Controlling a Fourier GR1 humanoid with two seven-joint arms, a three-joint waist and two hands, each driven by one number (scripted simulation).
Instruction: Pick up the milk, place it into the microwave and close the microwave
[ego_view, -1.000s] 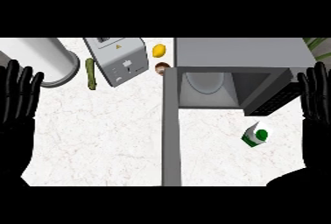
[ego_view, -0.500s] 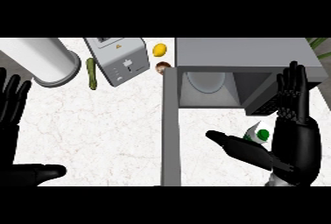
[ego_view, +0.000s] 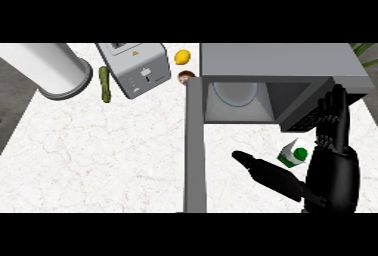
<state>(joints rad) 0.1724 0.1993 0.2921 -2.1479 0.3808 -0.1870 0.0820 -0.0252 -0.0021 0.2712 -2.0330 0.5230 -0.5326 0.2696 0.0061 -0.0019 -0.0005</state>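
Note:
The milk (ego_view: 293, 154) is a small white carton with a green round mark, standing on the marble counter just in front of the microwave (ego_view: 280, 60). The microwave's door (ego_view: 194, 150) is swung open toward me and shows as a long grey strip. Inside the cavity lies a white turntable plate (ego_view: 236, 92). My right hand (ego_view: 332, 170) is open at the carton, with straight fingers rising on its right side and the thumb stretched out below and left of it. Whether the hand touches the carton is unclear. My left hand shows nowhere.
A grey toaster (ego_view: 136, 70) stands at the back left of the microwave, with a lemon (ego_view: 181, 56) and a small brown item (ego_view: 186, 76) beside it. A green cucumber (ego_view: 105, 84) lies next to a large white cylinder (ego_view: 52, 67) at the far left.
My right hand came in from the right edge, lowered and came up to the milk, still open. The left hand dropped out of view at the left.

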